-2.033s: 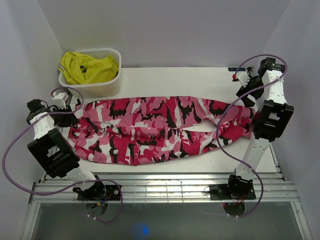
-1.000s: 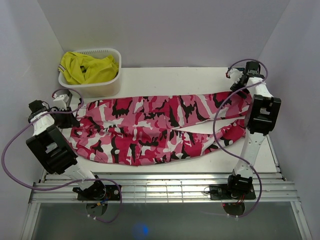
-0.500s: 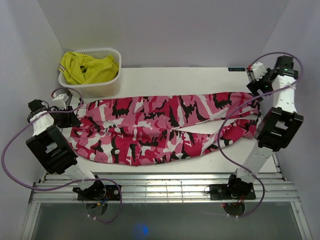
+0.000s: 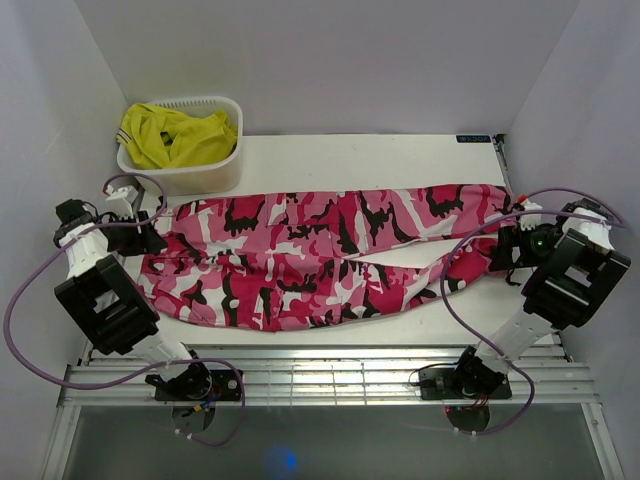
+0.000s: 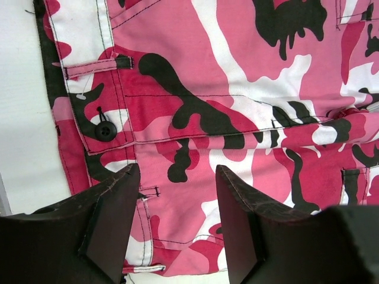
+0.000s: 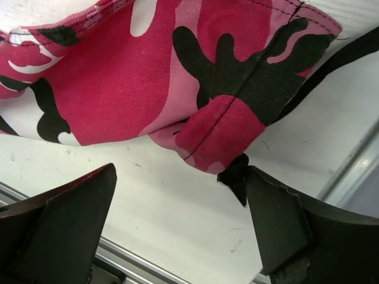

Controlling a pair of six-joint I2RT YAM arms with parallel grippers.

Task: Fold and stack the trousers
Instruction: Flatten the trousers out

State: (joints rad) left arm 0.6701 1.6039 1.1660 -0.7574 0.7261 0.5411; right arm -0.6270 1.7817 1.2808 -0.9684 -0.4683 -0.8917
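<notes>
Two grippers stand empty, the left partly open and the right wide open: the left gripper (image 5: pixel 176 177) hovers over the buttoned waistband (image 5: pixel 83 53), the right gripper (image 6: pixel 180 177) over the near leg's hem (image 6: pixel 260 100). The trousers (image 4: pixel 320 255) lie spread lengthwise across the table (image 4: pixel 380 160), waist at the left, legs parting slightly toward the right. A basket (image 4: pixel 185 172) holding a yellow garment (image 4: pixel 175 135) sits at the far left corner. Folding appears not yet begun. The next move likely calls for each gripper to drop and pinch its end, then lay one leg over the other.
</notes>
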